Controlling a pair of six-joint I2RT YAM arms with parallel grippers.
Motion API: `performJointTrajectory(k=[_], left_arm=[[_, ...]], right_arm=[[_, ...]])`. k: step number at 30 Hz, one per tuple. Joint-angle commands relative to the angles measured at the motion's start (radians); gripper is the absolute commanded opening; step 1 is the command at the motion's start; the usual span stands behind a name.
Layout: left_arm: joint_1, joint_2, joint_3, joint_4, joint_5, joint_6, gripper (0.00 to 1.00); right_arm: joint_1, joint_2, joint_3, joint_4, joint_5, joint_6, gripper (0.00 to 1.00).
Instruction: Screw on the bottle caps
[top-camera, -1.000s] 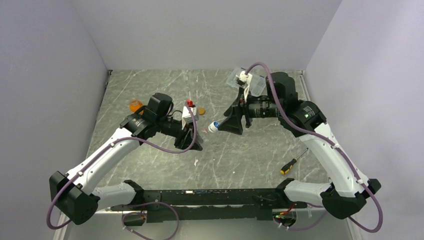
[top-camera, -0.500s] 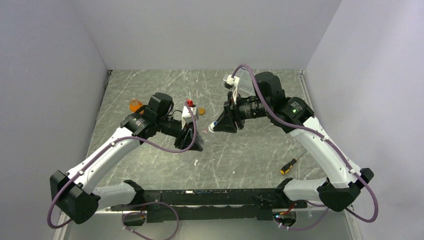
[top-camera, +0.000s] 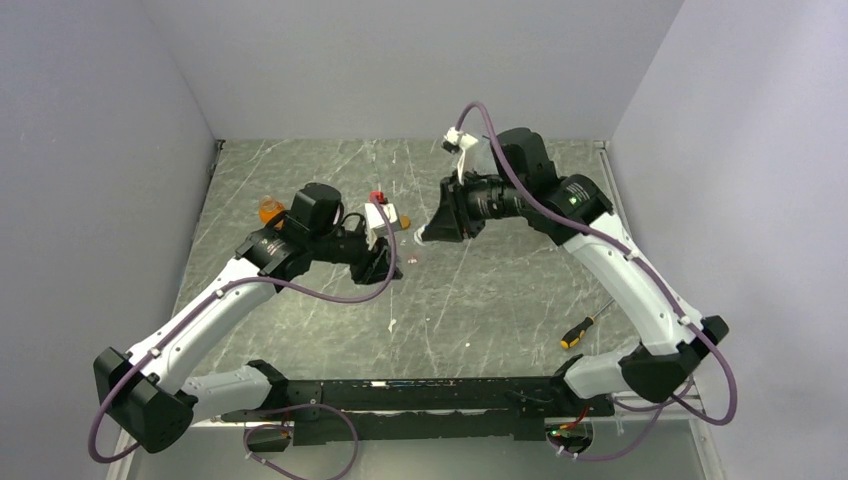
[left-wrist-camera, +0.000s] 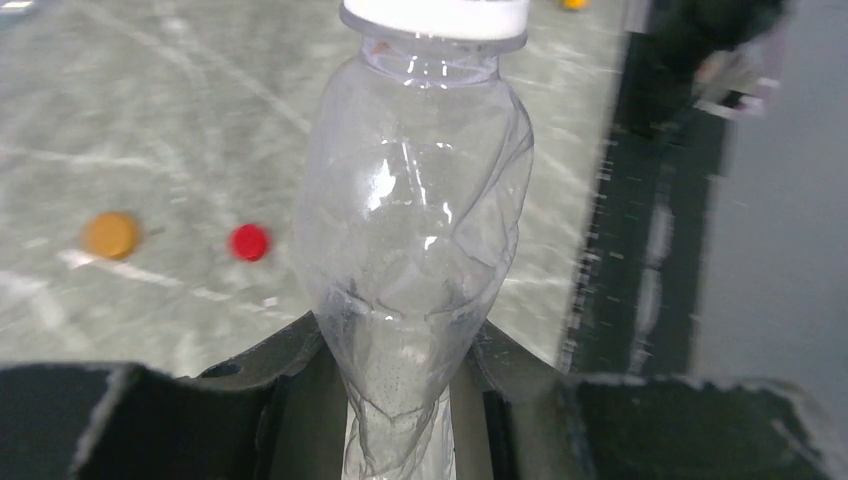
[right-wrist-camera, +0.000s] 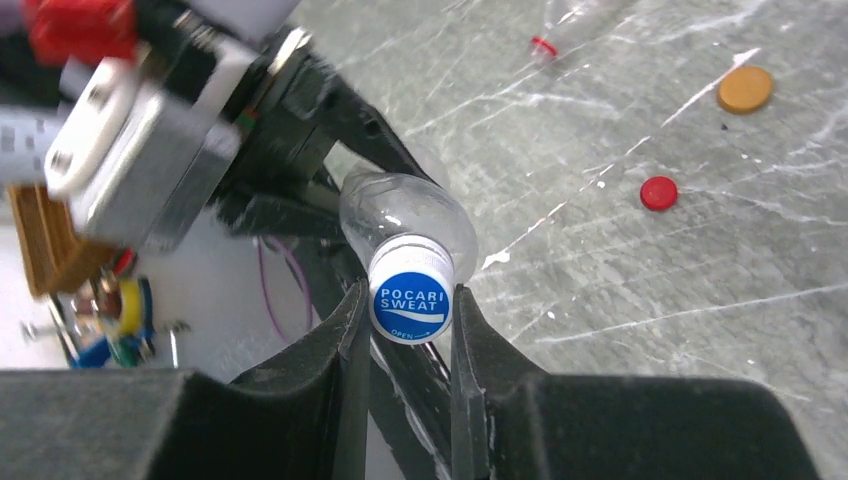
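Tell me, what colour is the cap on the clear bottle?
The cap is blue on top with white letters; right wrist view shows it best.

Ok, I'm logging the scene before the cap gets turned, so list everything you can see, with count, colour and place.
clear bottle: 1, clear, held between the arms
blue-and-white cap: 1, on that bottle's neck
red cap: 1, red, loose on the table
orange cap: 1, orange, loose near the red cap
second clear bottle: 1, clear with a red ring, lying on the table
orange bottle: 1, orange, far left, behind the left arm
screwdriver: 1, yellow and black, near right
table: 1, grey marbled
left gripper: 1, black, shut on the clear bottle
right gripper: 1, black, shut on the blue-and-white cap
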Motion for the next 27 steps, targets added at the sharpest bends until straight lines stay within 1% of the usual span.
performJointTrajectory(k=[1, 3, 5, 6, 8, 9, 12, 15, 17, 18, 20, 22, 24, 27], left_arm=[[-0.004, -0.053, 0.032, 0.262, -0.426, -0.036, 0.0], [-0.033, -0.061, 0.023, 0.331, -0.55, -0.008, 0.0], [-0.084, -0.069, 0.001, 0.424, -0.642, 0.05, 0.0], [-0.116, -0.073, -0.017, 0.467, -0.672, 0.081, 0.0], [-0.17, -0.072, -0.036, 0.537, -0.778, 0.142, 0.0], [-0.186, -0.066, -0.043, 0.572, -0.809, 0.158, 0.0], [-0.205, -0.054, -0.052, 0.604, -0.864, 0.181, 0.0], [-0.21, -0.057, -0.064, 0.592, -0.861, 0.174, 0.0], [-0.21, -0.062, -0.06, 0.541, -0.833, 0.152, 0.0], [-0.21, -0.063, -0.057, 0.49, -0.824, 0.139, 0.0], [-0.206, -0.069, -0.058, 0.428, -0.797, 0.118, 0.0], [-0.182, -0.073, -0.064, 0.37, -0.745, 0.09, 0.0], [-0.134, -0.07, -0.054, 0.295, -0.632, 0.047, 0.0], [-0.065, -0.067, -0.052, 0.233, -0.413, -0.007, 0.0]], right_arm=[[0.013, 0.08, 0.075, -0.08, 0.112, 0.274, 0.0], [0.013, 0.118, 0.086, -0.059, 0.16, 0.372, 0.0], [0.013, 0.157, 0.071, -0.016, 0.174, 0.473, 0.0], [0.013, 0.164, 0.055, 0.015, 0.181, 0.507, 0.0], [0.016, 0.19, 0.038, 0.057, 0.18, 0.558, 0.0], [0.016, 0.203, 0.042, 0.06, 0.191, 0.569, 0.0], [0.017, 0.23, 0.053, 0.069, 0.206, 0.592, 0.0], [0.016, 0.219, 0.046, 0.091, 0.214, 0.604, 0.0], [0.013, 0.198, 0.044, 0.097, 0.227, 0.599, 0.12], [0.01, 0.18, 0.051, 0.097, 0.236, 0.588, 0.2], [0.004, 0.156, 0.086, 0.079, 0.263, 0.559, 0.4], [-0.002, 0.127, 0.138, 0.049, 0.311, 0.525, 0.62], [-0.013, 0.092, 0.173, 0.032, 0.342, 0.496, 0.77], [-0.025, 0.038, 0.201, 0.023, 0.369, 0.429, 0.91]])
